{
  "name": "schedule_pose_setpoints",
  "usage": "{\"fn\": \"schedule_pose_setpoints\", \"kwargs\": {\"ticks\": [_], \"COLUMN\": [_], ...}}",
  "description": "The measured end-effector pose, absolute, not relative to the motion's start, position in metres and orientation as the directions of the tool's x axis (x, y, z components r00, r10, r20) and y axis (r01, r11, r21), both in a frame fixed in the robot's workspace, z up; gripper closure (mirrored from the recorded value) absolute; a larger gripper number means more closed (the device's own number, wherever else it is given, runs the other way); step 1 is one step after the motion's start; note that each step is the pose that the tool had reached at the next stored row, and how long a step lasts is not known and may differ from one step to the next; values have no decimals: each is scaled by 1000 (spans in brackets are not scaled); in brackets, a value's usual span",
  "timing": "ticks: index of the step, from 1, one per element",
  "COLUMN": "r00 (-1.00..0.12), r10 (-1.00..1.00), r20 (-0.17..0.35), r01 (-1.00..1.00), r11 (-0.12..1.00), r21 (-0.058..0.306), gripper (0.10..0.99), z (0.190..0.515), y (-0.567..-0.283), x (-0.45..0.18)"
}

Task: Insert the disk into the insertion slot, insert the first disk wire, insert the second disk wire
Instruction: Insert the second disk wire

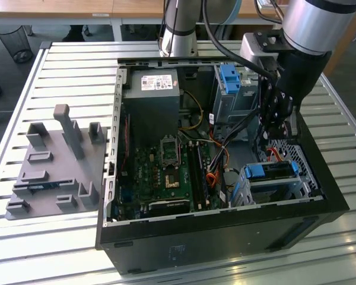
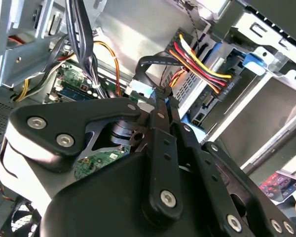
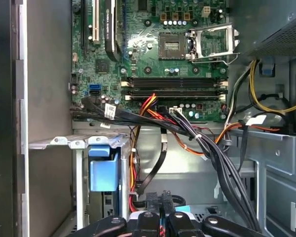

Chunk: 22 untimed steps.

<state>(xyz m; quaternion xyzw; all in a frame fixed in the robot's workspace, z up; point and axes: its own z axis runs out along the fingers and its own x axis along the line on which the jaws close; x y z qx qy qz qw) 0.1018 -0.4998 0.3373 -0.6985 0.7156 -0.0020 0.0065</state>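
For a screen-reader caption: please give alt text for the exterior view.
An open black computer case lies on a slatted metal table, with the robot arm's gripper lowered inside above the blue-framed disk in its grey cage. A grey fixture plate sits on the exterior view's left.

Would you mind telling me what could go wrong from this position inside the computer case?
1. The gripper sits among loose cables; it might snag or drag them.
2. The red-yellow wire bundle bends sharply at the disk; a tug could strain its connector.
3. The motherboard lies close beside the cables, so a slip could strike it.
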Motion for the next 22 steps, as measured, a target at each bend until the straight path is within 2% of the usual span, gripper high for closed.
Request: {"fn": "schedule_pose_setpoints", "kwargs": {"ticks": [11, 13, 14, 22], "r00": [-24, -24, -24, -24], "r10": [-1000, -1000, -1000, -999], "r20": [2, 5, 7, 26], "r01": [-1000, -1000, -1000, -1000], "r11": [24, 24, 24, 24], "r21": [-13, -13, -13, -13], "gripper": [937, 925, 863, 863], "z": [334, 334, 334, 333], "y": [-507, -507, -507, -507], "x": [102, 102, 102, 102]}}
